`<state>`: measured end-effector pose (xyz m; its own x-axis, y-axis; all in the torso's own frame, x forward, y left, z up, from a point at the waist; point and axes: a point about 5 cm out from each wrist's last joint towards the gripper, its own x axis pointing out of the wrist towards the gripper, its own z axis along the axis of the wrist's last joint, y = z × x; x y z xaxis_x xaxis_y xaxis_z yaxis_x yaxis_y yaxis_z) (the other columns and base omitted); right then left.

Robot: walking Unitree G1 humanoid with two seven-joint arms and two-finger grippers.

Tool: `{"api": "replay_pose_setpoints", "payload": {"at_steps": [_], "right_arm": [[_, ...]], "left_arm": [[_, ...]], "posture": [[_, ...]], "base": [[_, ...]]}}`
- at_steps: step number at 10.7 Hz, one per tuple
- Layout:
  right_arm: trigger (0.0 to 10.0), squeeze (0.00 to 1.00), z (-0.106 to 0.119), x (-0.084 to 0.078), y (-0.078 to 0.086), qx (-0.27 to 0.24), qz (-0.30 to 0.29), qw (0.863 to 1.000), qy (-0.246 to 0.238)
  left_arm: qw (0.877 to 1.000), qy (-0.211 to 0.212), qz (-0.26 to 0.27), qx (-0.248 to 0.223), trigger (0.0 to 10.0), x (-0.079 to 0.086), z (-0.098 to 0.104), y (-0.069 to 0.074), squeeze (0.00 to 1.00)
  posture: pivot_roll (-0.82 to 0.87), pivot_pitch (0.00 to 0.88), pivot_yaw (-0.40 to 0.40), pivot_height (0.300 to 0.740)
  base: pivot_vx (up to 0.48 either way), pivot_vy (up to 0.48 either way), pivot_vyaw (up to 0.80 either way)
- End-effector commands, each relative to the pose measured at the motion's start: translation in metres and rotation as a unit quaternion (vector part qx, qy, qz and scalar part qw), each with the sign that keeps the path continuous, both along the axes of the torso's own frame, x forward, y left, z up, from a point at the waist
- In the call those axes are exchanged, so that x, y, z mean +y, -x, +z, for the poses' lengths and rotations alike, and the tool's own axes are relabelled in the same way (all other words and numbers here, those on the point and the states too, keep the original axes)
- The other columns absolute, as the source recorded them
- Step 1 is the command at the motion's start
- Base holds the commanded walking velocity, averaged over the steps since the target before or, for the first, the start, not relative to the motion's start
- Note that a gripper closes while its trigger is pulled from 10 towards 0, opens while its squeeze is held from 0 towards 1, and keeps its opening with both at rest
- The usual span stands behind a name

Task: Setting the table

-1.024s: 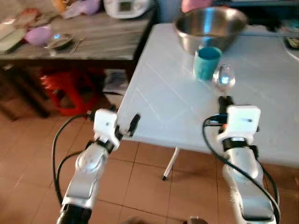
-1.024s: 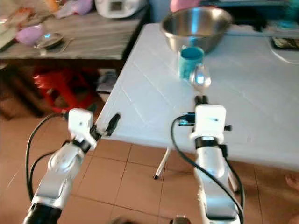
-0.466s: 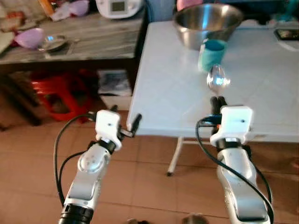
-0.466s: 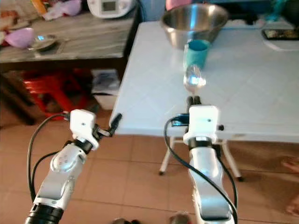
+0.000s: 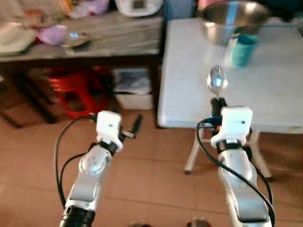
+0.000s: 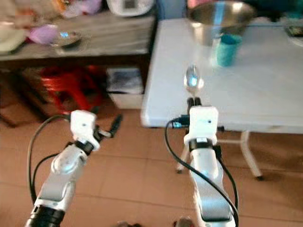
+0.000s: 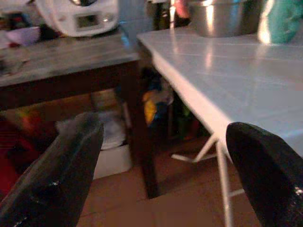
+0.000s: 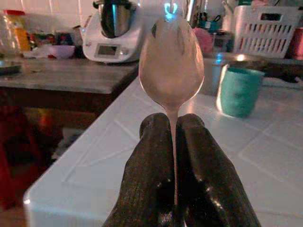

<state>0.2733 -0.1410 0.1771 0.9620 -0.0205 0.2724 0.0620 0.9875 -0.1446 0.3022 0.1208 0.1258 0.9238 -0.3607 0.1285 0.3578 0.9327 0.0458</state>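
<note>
A metal spoon [image 5: 217, 80] stands upright, bowl up, with my right gripper [image 5: 217, 101] shut on its handle. The right wrist view shows the spoon [image 8: 171, 66] pinched between both black fingers [image 8: 142, 175]. It hovers above the near edge of the white table [image 5: 184, 94]. Farther back on that table stand a teal cup [image 5: 243, 49] and a steel bowl [image 5: 232, 19]. My left gripper [image 5: 136, 125] hangs over the floor, left of the table's corner. In its wrist view the fingers [image 7: 61, 175] are spread wide, open and empty.
A wooden side table [image 5: 118, 40] on the left carries a purple bowl [image 5: 52, 34], dishes and a white appliance [image 5: 137, 5]. A red stool [image 5: 71, 90] and a box [image 5: 132, 90] sit under it. Brown tiled floor [image 5: 156, 175] lies between me and the table.
The whole view has shifted: the white table now sits farther right and more floor shows. Both arms keep their poses, and the spoon stays in the right gripper.
</note>
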Motion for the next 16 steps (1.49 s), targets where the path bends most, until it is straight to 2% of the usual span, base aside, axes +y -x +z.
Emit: {"api": "replay_pose_setpoints", "payload": {"at_steps": [1, 12, 14, 15, 16], "right_arm": [[10.0, 0.00, 0.0006, -0.0037, 0.0008, -0.003, -0.008, 1.000, -0.001], [10.0, 0.00, 0.0008, -0.0055, 0.0008, -0.011, -0.011, 1.000, 0.001], [10.0, 0.00, 0.0013, -0.0069, 0.0005, -0.012, -0.009, 1.000, 0.006], [10.0, 0.00, 0.0010, -0.0071, 0.0013, -0.012, -0.007, 1.000, 0.009], [10.0, 0.00, 0.0008, -0.0075, 0.0016, -0.011, -0.007, 1.000, 0.010]], "left_arm": [[1.000, -0.002, -0.006, 0.002, 10.0, -0.0032, -0.0011, 0.0010, 0.00], [1.000, 0.000, -0.008, 0.002, 10.0, -0.0086, -0.0005, -0.0003, 0.00], [1.000, 0.008, -0.020, -0.004, 10.0, -0.0080, 0.0013, 0.0013, 0.00], [1.000, 0.027, -0.012, -0.005, 10.0, -0.0029, 0.0041, 0.0003, 0.00], [1.000, 0.025, -0.010, -0.007, 10.0, -0.0016, 0.0052, -0.0002, 0.00]], "posture": [[-0.14, 0.139, 0.145, 0.740], [-0.15, 0.142, 0.147, 0.740], [-0.15, 0.144, 0.142, 0.740], [-0.15, 0.146, 0.139, 0.740], [-0.15, 0.146, 0.138, 0.740]], "base": [[0.000, 0.371, 0.00], [0.000, 0.375, 0.00], [0.000, 0.000, 0.00], [0.330, 0.000, 0.00], [0.431, 0.000, 0.00]]}}
